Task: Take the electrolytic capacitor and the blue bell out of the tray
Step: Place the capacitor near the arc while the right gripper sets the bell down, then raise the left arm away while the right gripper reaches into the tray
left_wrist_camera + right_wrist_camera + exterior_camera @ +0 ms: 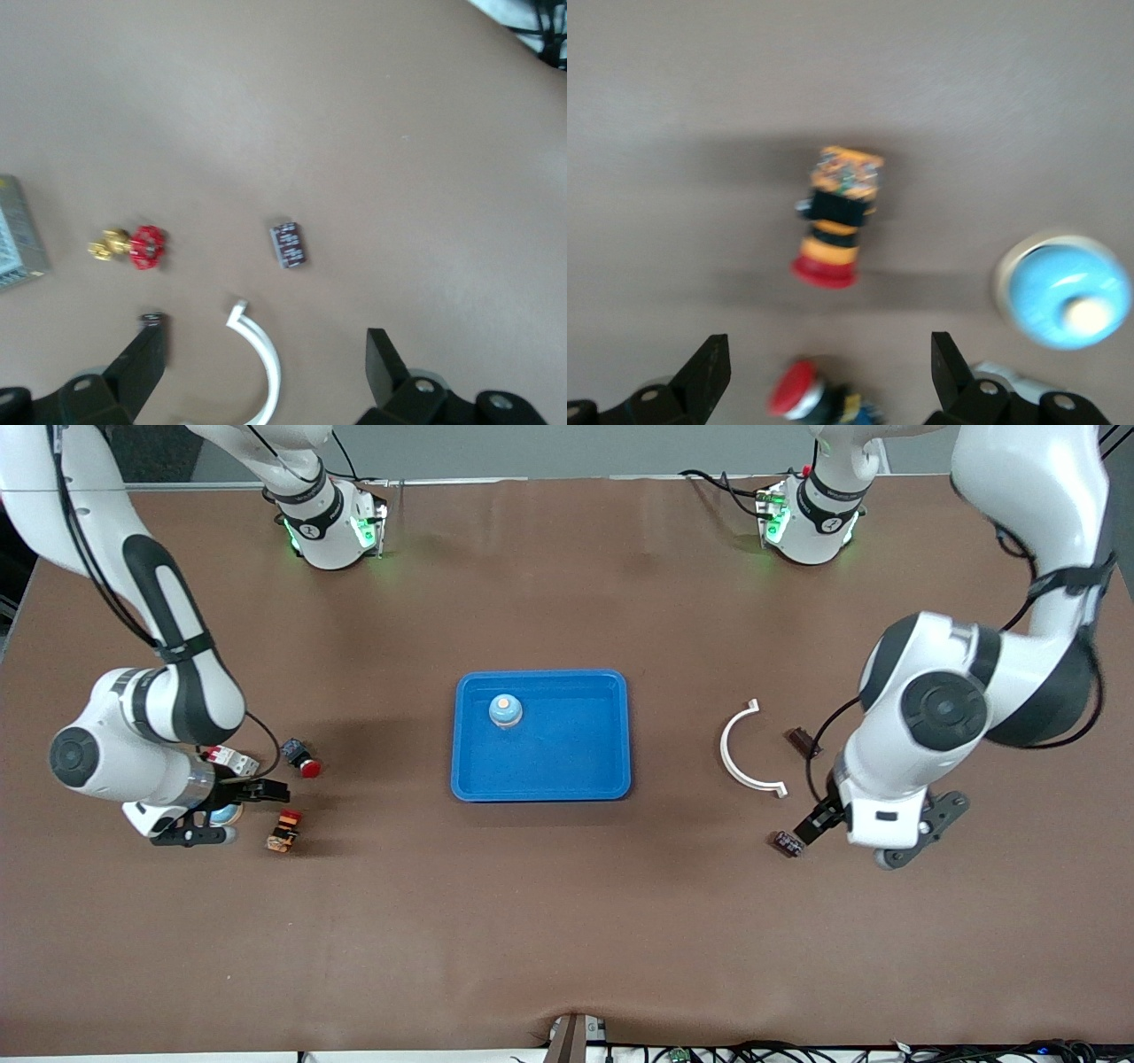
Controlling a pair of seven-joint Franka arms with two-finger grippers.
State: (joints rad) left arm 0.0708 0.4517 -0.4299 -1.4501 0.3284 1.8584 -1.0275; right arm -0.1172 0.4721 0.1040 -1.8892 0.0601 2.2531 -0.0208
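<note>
A dark cylindrical capacitor (788, 843) lies on the table toward the left arm's end; it also shows in the left wrist view (289, 244). My left gripper (864, 834) (266, 350) is open and empty, high over the table. A light-blue bell (229, 813) (1063, 292) stands toward the right arm's end. My right gripper (220, 817) (828, 363) is open and empty, low over the bell and the buttons. Another light-blue bell (505, 710) stands in the blue tray (611, 731) at mid-table.
A white curved strip (749, 748) (261, 354) and a small brown part (800, 740) lie near the capacitor. A red and gold part (133, 248) and a grey box (13, 235) show too. A red button (301, 760) (802, 390), an orange button (283, 831) (837, 217) and a breaker (232, 759) surround the bell.
</note>
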